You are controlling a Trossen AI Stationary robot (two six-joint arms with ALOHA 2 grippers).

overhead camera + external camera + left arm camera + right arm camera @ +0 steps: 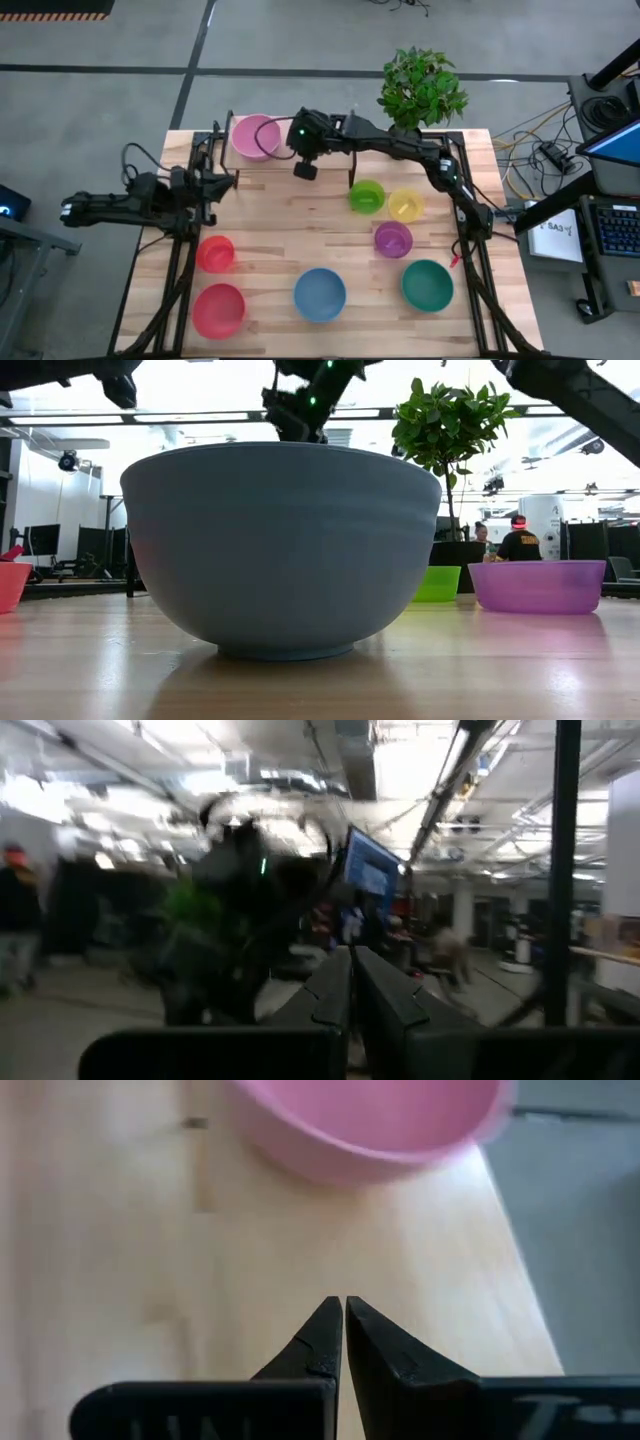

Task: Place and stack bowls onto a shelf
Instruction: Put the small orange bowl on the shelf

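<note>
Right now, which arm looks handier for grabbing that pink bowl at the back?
The right, probably. Its claw hangs just beside the pink bowl, which shows at the top of its wrist view, fingers shut. The left claw is pulled back at the table's left edge, shut, facing out into the room.

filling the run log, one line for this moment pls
right gripper: shut, empty, over shelf beside pink bowl | left gripper: shut, moving at table's left edge | other bowls: on table

One bowl (254,137) sits on the shelf (222,150) at the table's (300,240) far-left corner.
</note>
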